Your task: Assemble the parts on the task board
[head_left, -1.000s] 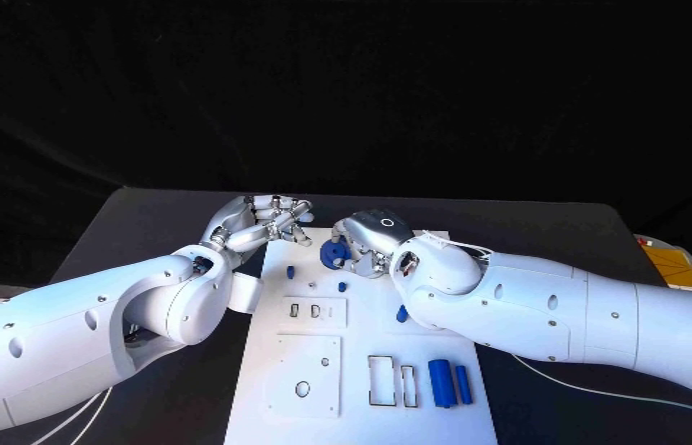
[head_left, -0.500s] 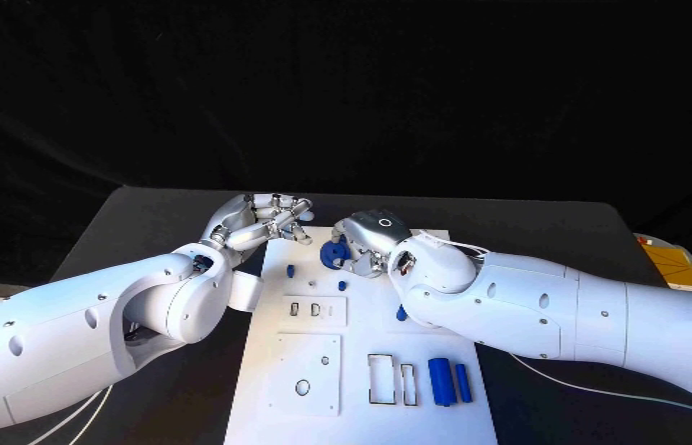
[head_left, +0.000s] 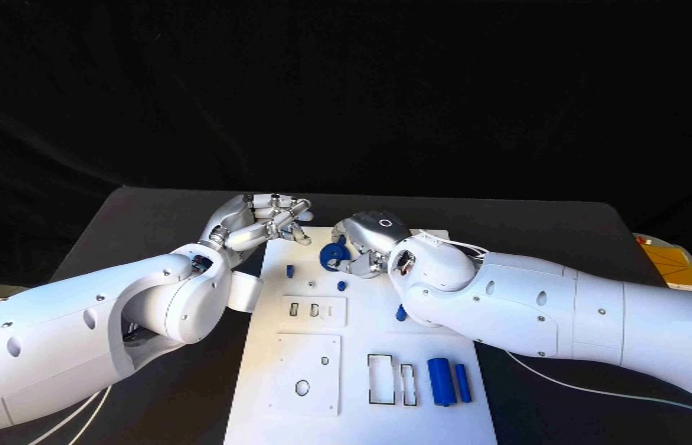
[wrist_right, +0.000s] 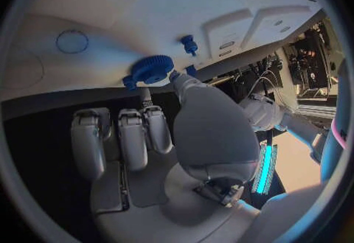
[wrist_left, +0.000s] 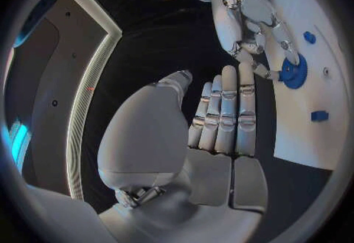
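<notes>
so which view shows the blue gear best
The right wrist view: the blue gear shows whole, toothed rim plain, at the right hand's fingertips. The left wrist view shows it partly behind fingers; in the head view it is partly hidden.

Dark backdrop, sharp, fisheye-bent edges

Head view: high, looking down the bench [head_left: 159,215] onto the task board [head_left: 361,365]. Wrist views: close behind each hand, facing the board. Shared by all three: blue gear [head_left: 335,255] [wrist_left: 294,71] [wrist_right: 151,69].
</notes>
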